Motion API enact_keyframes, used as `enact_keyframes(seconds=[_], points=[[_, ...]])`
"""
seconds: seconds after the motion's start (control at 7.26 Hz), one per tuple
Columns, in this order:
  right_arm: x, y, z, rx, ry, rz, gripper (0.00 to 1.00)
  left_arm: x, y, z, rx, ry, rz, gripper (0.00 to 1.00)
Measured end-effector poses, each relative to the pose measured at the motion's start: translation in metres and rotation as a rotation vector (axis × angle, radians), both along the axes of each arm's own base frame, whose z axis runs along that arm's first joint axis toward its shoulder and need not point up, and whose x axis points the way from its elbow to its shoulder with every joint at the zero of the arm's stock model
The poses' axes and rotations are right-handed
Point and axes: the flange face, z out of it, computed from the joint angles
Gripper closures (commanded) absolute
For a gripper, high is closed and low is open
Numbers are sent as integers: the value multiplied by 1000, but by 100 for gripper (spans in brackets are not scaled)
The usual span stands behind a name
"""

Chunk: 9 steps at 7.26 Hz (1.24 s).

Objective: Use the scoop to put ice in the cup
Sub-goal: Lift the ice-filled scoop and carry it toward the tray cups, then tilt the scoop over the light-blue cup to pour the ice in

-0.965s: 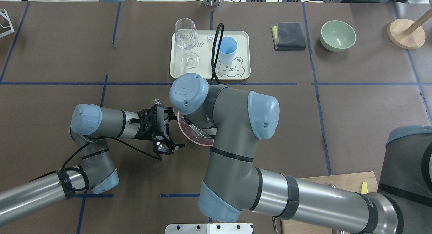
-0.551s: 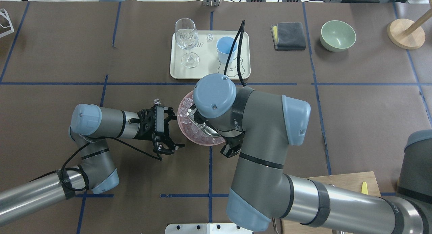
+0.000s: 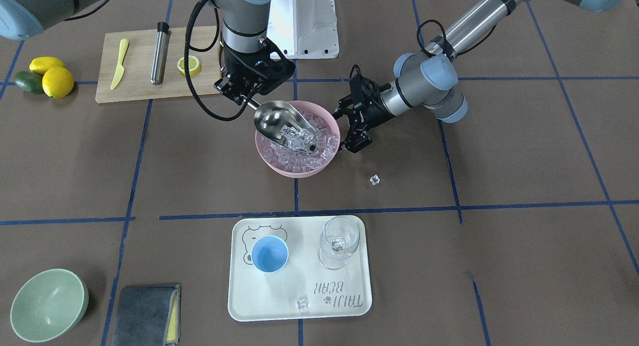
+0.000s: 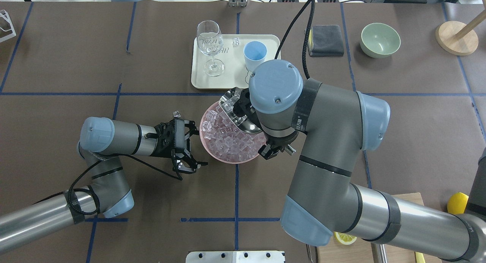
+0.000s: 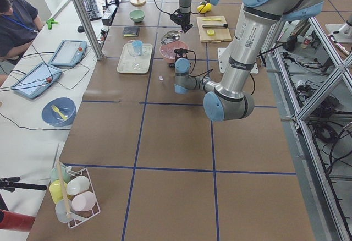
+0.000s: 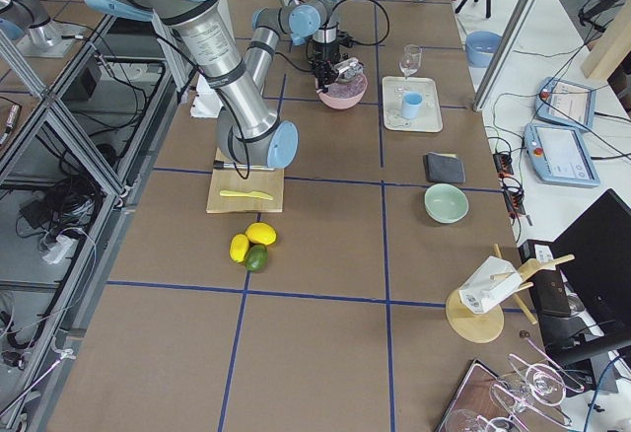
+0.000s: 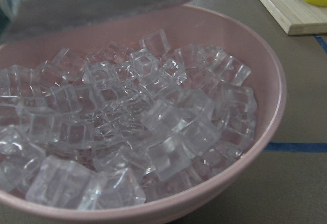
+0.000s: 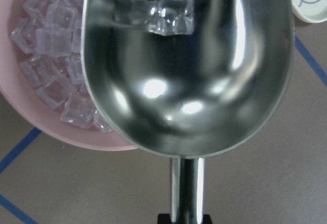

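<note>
Right fingers [image 3: 243, 97] clamped on scoop [image 3: 282, 124] handle; scoop just lifted off pink bowl [image 3: 279, 169], ice [image 3: 298, 135] aboard. Cup [image 3: 269, 254] well ahead of them, so carry next. Left fingers [image 4: 188, 165] open beside bowl.

Robotics lab / test cell, not a real kitchen. Shown by:

- The table [image 5: 176, 142] is wrapped in brown paper & marked w/ a blue tape grid [image 3: 389, 210], seen below the left gripper [image 3: 347, 131] & right gripper [image 3: 247, 100].
- An alu. profile frame [image 5: 81, 10] is put up well beyond both grippers, on the far side of the table.
- Teach pendants [image 5: 67, 53] are laid on a side bench there, w/ an operator [image 5: 16, 21] seated by them.
- Kitchen items are set out as props: cutting board [image 3: 140, 71] just behind the right gripper, lemons [image 3: 57, 81] further out to its side.
</note>
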Motion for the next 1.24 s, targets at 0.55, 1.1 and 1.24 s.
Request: enact_keyframes(seconds=[0.55, 1.1, 1.24], points=[[35, -89, 13, -92, 44, 122, 100, 0, 0, 0, 0, 0, 0, 1], [23, -171, 21, -126, 201, 28, 100, 0, 0, -1, 0, 1, -1, 1], [25, -184, 14, -140, 239, -7, 100, 0, -1, -1, 1, 1, -1, 1]])
